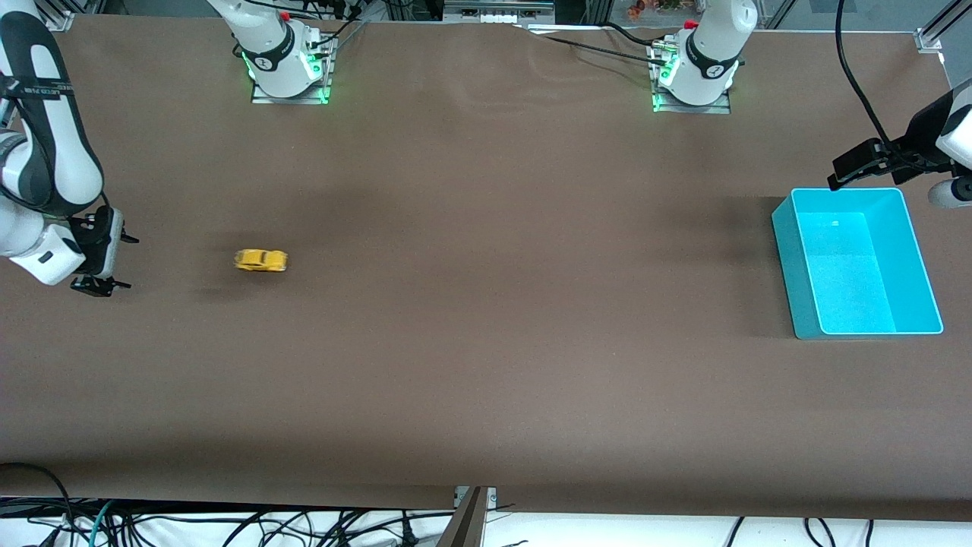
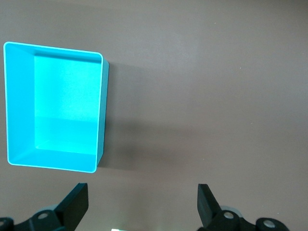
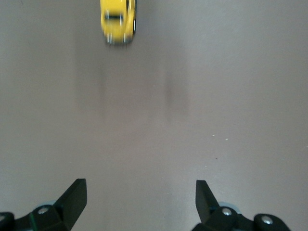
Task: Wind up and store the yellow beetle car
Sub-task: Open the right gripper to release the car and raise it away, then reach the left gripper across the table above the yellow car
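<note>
The yellow beetle car [image 1: 261, 260] stands on the brown table toward the right arm's end, its outline blurred. It also shows in the right wrist view [image 3: 118, 21], a good way ahead of the fingers. My right gripper [image 1: 127, 263] is open and empty, low over the table beside the car, at the table's end [image 3: 141, 190]. My left gripper [image 1: 850, 171] is open and empty, over the table by the corner of the turquoise bin [image 1: 790, 258]. In the left wrist view [image 2: 142, 192] the bin [image 2: 102, 106] is empty.
The two arm bases [image 1: 288, 68] [image 1: 695, 76] stand along the table's edge farthest from the front camera. Cables hang below the table's near edge [image 1: 228, 524]. A wide stretch of bare brown table [image 1: 516, 266] lies between car and bin.
</note>
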